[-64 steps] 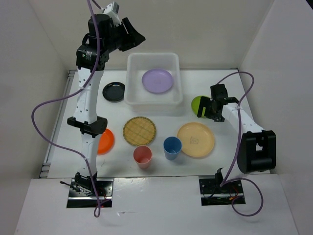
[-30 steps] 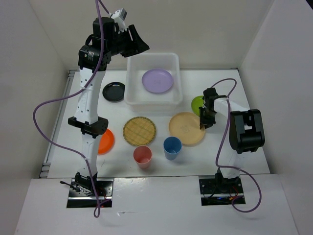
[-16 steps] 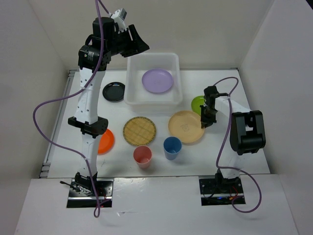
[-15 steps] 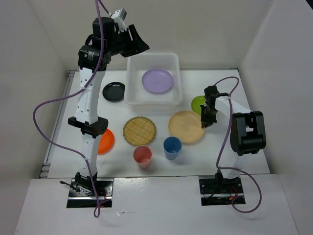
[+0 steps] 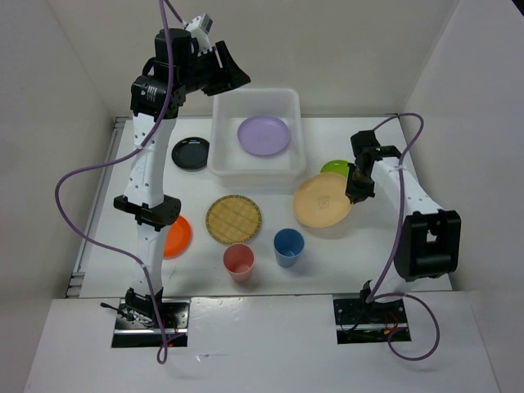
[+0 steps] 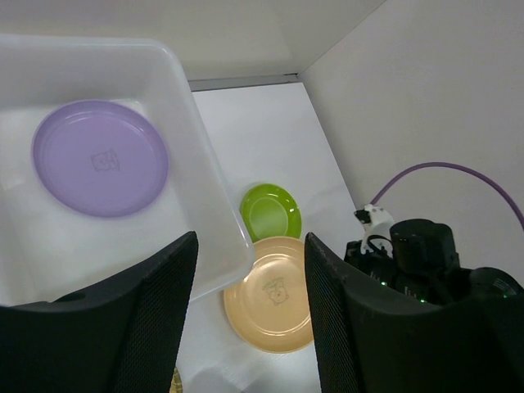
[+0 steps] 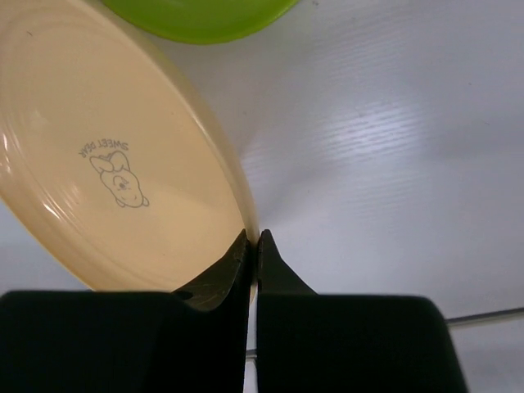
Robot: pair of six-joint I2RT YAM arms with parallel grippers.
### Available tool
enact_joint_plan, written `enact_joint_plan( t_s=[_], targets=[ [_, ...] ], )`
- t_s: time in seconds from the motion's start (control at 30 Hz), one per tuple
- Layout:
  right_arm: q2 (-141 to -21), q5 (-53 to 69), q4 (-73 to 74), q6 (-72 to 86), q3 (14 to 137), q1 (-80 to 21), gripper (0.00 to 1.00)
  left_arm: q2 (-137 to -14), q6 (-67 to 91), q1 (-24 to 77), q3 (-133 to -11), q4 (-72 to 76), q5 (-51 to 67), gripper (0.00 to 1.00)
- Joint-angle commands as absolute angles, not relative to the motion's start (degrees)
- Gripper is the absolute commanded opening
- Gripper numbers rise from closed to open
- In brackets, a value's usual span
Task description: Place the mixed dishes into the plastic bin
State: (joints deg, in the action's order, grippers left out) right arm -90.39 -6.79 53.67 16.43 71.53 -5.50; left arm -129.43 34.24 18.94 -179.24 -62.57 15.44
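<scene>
My right gripper [image 5: 354, 190] [image 7: 253, 240] is shut on the rim of the tan plate [image 5: 322, 200] [image 7: 106, 155] [image 6: 274, 293], which hangs tilted just right of the plastic bin [image 5: 221, 131] [image 6: 196, 180]. A lavender plate [image 5: 264, 135] [image 6: 100, 156] lies inside the bin. The lime green plate [image 5: 335, 167] [image 7: 205, 16] [image 6: 271, 212] sits behind the tan one. On the table lie the black plate [image 5: 190, 152], lattice plate [image 5: 233, 219], orange plate [image 5: 178, 235], pink-red cup [image 5: 239, 260] and blue cup [image 5: 288, 246]. My left gripper [image 5: 233, 70] [image 6: 250, 327] is open, high above the bin's left corner.
White walls close in the table on the left, back and right. The left arm's column [image 5: 146, 196] stands beside the orange plate. A purple cable [image 5: 82, 176] loops left of it.
The right gripper closed on the tan plate's rim and lifted it up and right. The left arm stayed still.
</scene>
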Motion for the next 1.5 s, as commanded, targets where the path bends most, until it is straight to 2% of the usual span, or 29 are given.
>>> enact_joint_plan(
  t_s=[0.0, 0.47, 0.67, 0.77, 0.83, 0.9, 0.97, 1.13, 1.23, 1.27, 1.33, 1.4, 1.47],
  targets=[
    [-85.3, -10.6, 58.7, 19.2, 75.6, -6.3, 0.0, -126.2, 33.1, 18.7, -179.6, -60.8, 16.9, 0.62],
    [-79.8, -21.5, 67.8, 25.5, 83.3, -7.6, 0.0, -125.2, 33.7, 19.2, -179.6, -60.8, 17.4, 0.62],
    [-78.1, -25.7, 71.9, 29.4, 95.2, -13.5, 0.0, -124.1, 33.7, 19.2, -179.6, -60.8, 18.7, 0.62],
    [-77.5, -22.4, 69.4, 30.0, 103.1, -14.7, 0.0, -122.3, 33.7, 19.2, -179.6, -60.8, 19.2, 0.62],
    [-77.0, -15.8, 64.0, 29.4, 104.1, -14.7, 0.0, -120.7, 33.7, 19.2, -179.6, -61.9, 17.6, 0.62],
    [-77.9, -12.0, 55.6, 29.4, 103.2, -14.7, 0.0, -118.7, 33.7, 19.2, -179.6, -62.5, 16.5, 0.67],
    [-82.0, -9.3, 50.6, 30.1, 102.3, -15.3, 0.0, -116.2, 33.0, 19.2, -179.6, -63.9, 14.5, 0.71],
    [-93.8, -5.8, 38.3, 31.9, 104.6, -16.0, 0.0, -110.9, 31.4, 19.2, -179.6, -68.9, 9.5, 0.73],
    [-103.3, -5.3, 37.1, 31.9, 111.2, -17.5, 0.0, -107.5, 30.7, 19.2, -179.6, -73.6, 6.7, 0.73],
    [-108.0, -3.7, 36.6, 31.2, 114.7, -17.5, 0.0, -106.4, 30.7, 20.0, -179.6, -74.5, 3.4, 0.7],
    [-114.9, -3.1, 36.6, 31.2, 121.2, -18.1, 0.0, -100.0, 30.7, 22.9, -172.5, -74.5, -3.9, 0.7],
    [-119.9, -3.1, 39.1, 30.7, 126.8, -19.4, 0.0, -95.8, 30.1, 23.5, -169.2, -74.5, -6.9, 0.7],
    [-128.7, -3.1, 41.7, 30.7, 137.9, -20.0, 0.0, -89.4, 30.1, 23.5, -162.2, -72.7, -8.6, 0.71]
  ],
)
